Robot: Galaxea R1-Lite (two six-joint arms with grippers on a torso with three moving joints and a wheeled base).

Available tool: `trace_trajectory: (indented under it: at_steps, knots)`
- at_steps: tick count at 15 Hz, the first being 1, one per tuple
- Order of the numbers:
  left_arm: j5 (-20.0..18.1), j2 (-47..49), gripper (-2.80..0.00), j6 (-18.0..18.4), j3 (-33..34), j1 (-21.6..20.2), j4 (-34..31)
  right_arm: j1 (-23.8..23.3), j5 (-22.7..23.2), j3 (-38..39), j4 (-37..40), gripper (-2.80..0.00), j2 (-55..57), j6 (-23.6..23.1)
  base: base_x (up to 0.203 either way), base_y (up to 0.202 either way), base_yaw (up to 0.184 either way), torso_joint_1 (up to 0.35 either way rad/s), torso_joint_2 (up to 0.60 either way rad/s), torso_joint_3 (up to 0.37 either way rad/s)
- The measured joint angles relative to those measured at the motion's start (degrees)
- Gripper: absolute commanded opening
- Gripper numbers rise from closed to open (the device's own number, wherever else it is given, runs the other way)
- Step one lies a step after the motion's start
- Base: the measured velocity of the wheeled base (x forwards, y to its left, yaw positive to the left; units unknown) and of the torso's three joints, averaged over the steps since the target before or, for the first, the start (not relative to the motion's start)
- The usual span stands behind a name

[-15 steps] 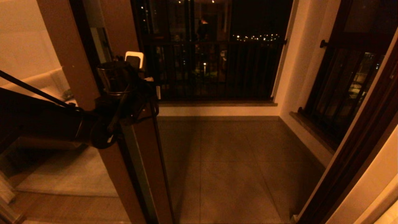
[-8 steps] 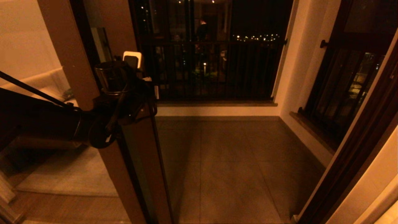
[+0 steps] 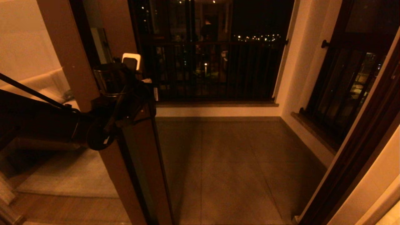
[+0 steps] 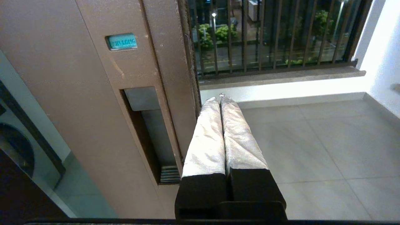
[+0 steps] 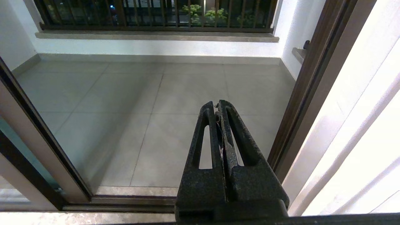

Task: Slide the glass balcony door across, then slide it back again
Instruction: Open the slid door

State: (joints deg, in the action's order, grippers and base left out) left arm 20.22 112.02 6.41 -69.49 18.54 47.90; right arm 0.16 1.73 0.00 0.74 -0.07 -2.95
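Note:
The glass balcony door [image 3: 142,168] stands at the left of the opening, its brown stile [image 4: 93,103] carrying a narrow dark recessed handle slot [image 4: 150,134] and a small green label [image 4: 122,42]. My left gripper [image 4: 220,99] is shut, its silver-wrapped fingers [image 4: 206,137] lying against the stile's outer edge, beside the slot and not in it. In the head view the left arm [image 3: 115,103] reaches to the stile at mid height and hides the fingers. My right gripper [image 5: 217,104] is shut on nothing, low above the door track [image 5: 131,203].
Beyond the opening lies the tiled balcony floor [image 3: 234,162], with a dark barred window [image 3: 215,62] at the back and another [image 3: 343,87] on the right. The brown door jamb [image 3: 359,156] bounds the opening on the right. A pale rug [image 3: 62,178] lies left.
The left arm and the door stile have shifted slightly to the left. The right arm has not moved.

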Motion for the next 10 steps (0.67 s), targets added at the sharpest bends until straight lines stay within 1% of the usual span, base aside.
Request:
trace_trajectory:
  at_steps: [10]
  knots:
    - [0.3, 0.1, -2.8, 0.0, 0.1, -1.5, -0.2, 0.0, 0.0, 0.0, 0.0, -2.8, 0.0, 0.0, 0.0, 0.0, 0.0, 0.0, 0.0, 0.0]
